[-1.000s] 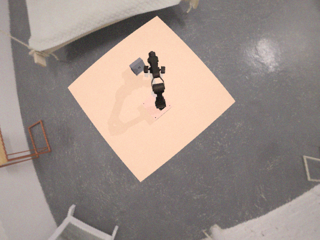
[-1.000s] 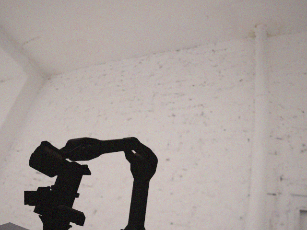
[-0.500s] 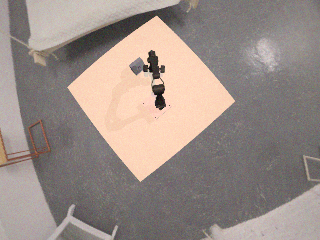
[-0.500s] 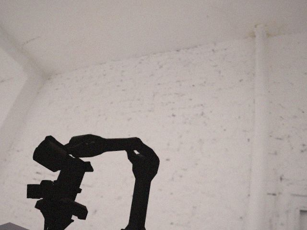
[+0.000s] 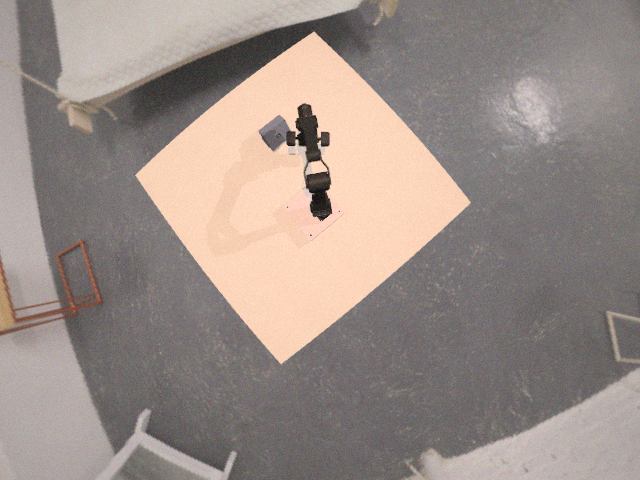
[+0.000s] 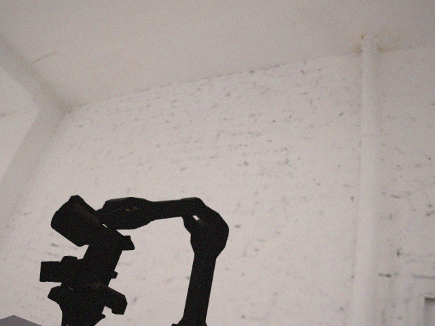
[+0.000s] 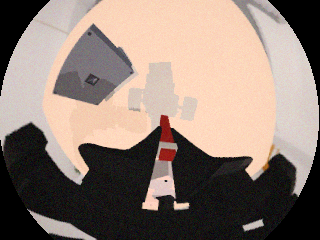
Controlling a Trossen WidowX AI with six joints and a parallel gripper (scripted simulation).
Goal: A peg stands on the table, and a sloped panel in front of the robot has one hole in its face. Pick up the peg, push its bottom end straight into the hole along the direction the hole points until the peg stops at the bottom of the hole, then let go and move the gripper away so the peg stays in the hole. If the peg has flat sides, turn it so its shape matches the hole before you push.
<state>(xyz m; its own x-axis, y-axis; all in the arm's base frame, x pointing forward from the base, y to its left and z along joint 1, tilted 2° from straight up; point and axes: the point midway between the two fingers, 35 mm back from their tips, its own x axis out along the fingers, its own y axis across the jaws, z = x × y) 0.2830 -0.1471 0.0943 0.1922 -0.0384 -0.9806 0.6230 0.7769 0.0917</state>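
A red peg (image 7: 167, 154) with a light band across it is between the fingertips in the wrist view. My gripper (image 7: 164, 130) (image 5: 308, 138) is shut on it and holds it above the table, with the gripper's shadow on the table beyond. The fingertips are hidden under the gripper body in the top view and below the frame in the exterior view. The grey sloped panel (image 7: 75, 57) (image 5: 269, 132) stands to the left of the gripper in both views. Its small, dark, square-looking hole (image 7: 92, 79) (image 5: 279, 135) faces up at a slant, apart from the peg.
The peach table top (image 5: 289, 310) lies on a grey floor. The arm's base stands on a pinkish plate (image 5: 311, 227) with dark screws. The panel block is close beside the gripper body in the top view. A white bed-like piece (image 5: 180, 31) is beyond the table's back edge.
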